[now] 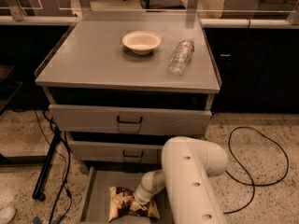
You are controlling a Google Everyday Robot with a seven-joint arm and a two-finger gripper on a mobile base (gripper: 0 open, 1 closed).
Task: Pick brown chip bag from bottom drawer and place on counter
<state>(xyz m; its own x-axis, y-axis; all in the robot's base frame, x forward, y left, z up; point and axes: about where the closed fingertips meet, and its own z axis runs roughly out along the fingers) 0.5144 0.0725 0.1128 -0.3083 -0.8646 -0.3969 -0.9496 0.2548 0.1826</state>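
Gripper [139,202] sits down in the open bottom drawer [99,189], right at the brown chip bag [121,201] lying on the drawer's floor; whether it grasps the bag cannot be told. The counter [88,59] holds a cream bowl [141,42] and a toppled clear plastic bottle [180,56].

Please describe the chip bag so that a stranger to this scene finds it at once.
In the grey cabinet, the bottom drawer is open by the floor. The bag lies in it, the gripper at its right half. It alone is brown and crinkly; the bowl and bottle are up on the counter.
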